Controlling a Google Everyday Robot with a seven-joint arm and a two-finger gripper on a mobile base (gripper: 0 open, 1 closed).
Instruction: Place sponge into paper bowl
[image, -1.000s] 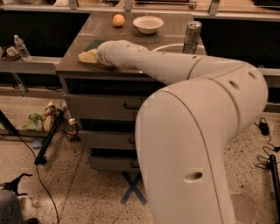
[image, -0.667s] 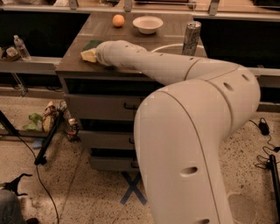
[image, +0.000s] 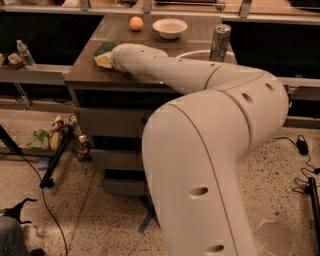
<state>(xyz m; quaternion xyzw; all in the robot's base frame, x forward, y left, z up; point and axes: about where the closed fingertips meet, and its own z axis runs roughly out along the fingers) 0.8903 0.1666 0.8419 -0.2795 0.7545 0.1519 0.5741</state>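
The sponge (image: 103, 56), dark green, sits at the near left part of the wooden table (image: 195, 37). My gripper (image: 114, 56) is at the end of the white arm, right against the sponge's right side, mostly hidden behind the wrist. The paper bowl (image: 170, 28), white and round, stands empty at the back middle of the table, well beyond the sponge.
An orange fruit (image: 136, 23) lies left of the bowl. A silver drink can (image: 219, 42) stands at the right. My arm (image: 200, 75) crosses the table's front. A water bottle (image: 26, 54) stands on a shelf at left; cables and clutter lie on the floor.
The arm's end and the sponge have hardly shifted in the picture.
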